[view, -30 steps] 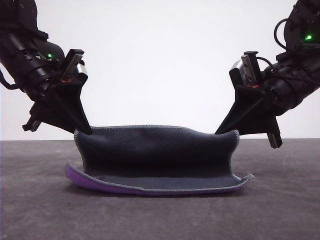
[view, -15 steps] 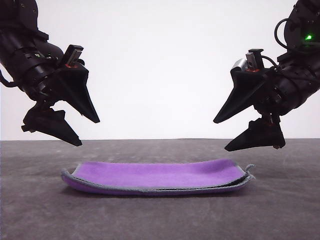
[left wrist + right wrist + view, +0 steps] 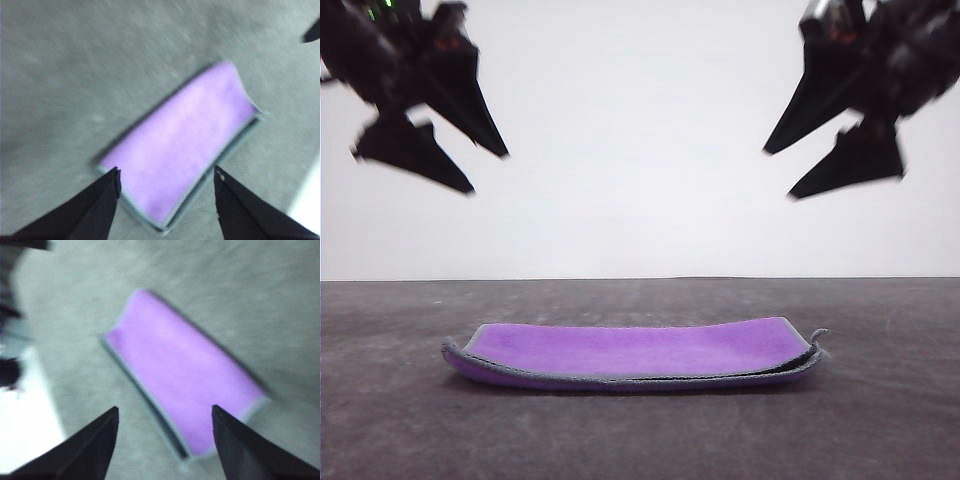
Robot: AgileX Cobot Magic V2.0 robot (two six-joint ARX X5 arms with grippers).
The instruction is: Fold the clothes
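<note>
Front view: I see the cloth (image 3: 632,353) lying folded flat on the grey table (image 3: 880,420), purple face up. The left gripper (image 3: 488,172) and right gripper (image 3: 778,173) hang well above it, jaws spread wide, holding nothing.

Left wrist view: blurred; cloth (image 3: 182,142) lies beyond the spread fingers (image 3: 95,205).

Right wrist view: the same, fingers (image 3: 240,450) apart.

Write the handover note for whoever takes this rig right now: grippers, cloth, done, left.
Left gripper: open, empty, high above the table's left side.
Right gripper: open, empty, high above the right side.
Cloth: flat on the table, folded in half, purple face up, grey edging showing along the near edge. The right corner curls up slightly.
Done: one fold, cloth released.
Left: probably a second fold, if wanted; otherwise check the edges line up.
</note>
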